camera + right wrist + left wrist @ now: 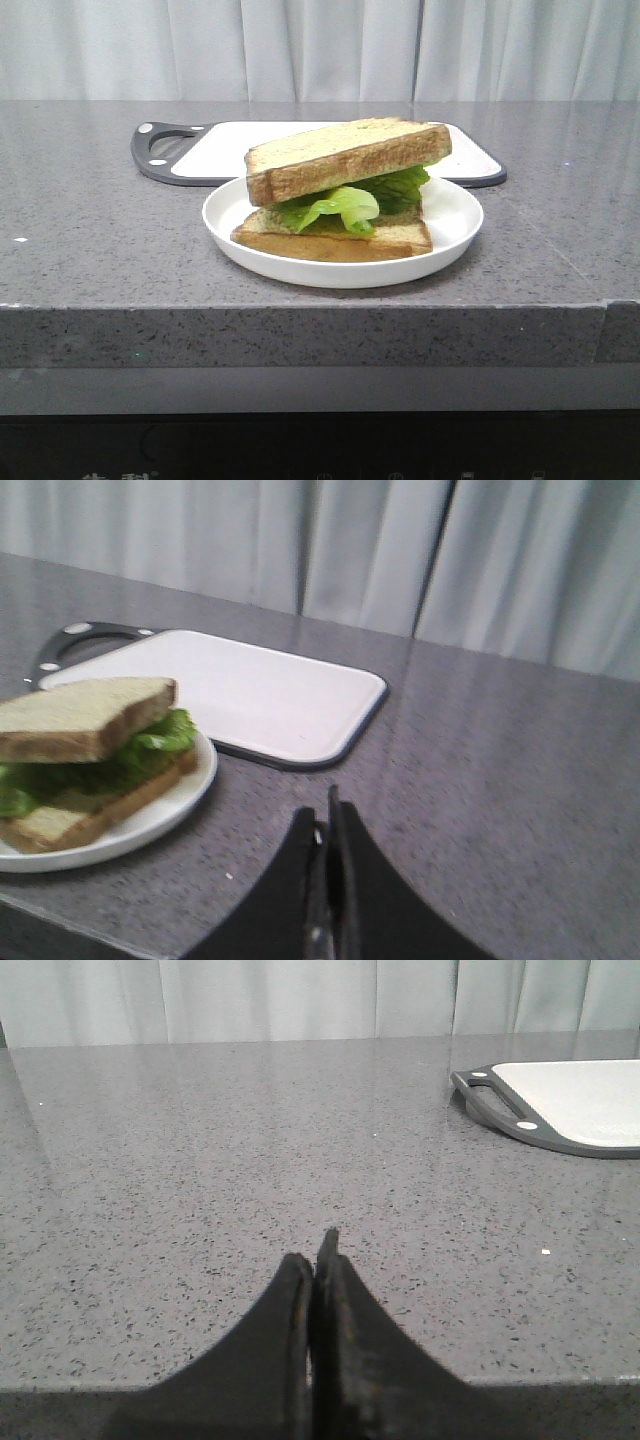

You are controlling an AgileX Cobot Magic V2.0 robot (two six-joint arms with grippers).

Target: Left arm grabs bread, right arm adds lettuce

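Observation:
On a white plate [452, 222] in the middle of the counter sits a stacked sandwich. A bread slice [345, 155] lies tilted on top, bright green lettuce [345, 203] is under it, and a second slice [335, 240] is at the bottom. The right wrist view shows the same bread [85, 715], lettuce [140, 755] and plate [185, 790]. My right gripper [325, 815] is shut and empty, off to the plate's side. My left gripper [315, 1255] is shut and empty over bare counter. Neither arm shows in the front view.
A white cutting board [215, 150] with a dark grey rim and handle lies behind the plate; it also shows as the board [240, 695] and the board [575, 1105] in the wrist views. Grey speckled counter [90, 240] surrounds the plate; a curtain hangs behind.

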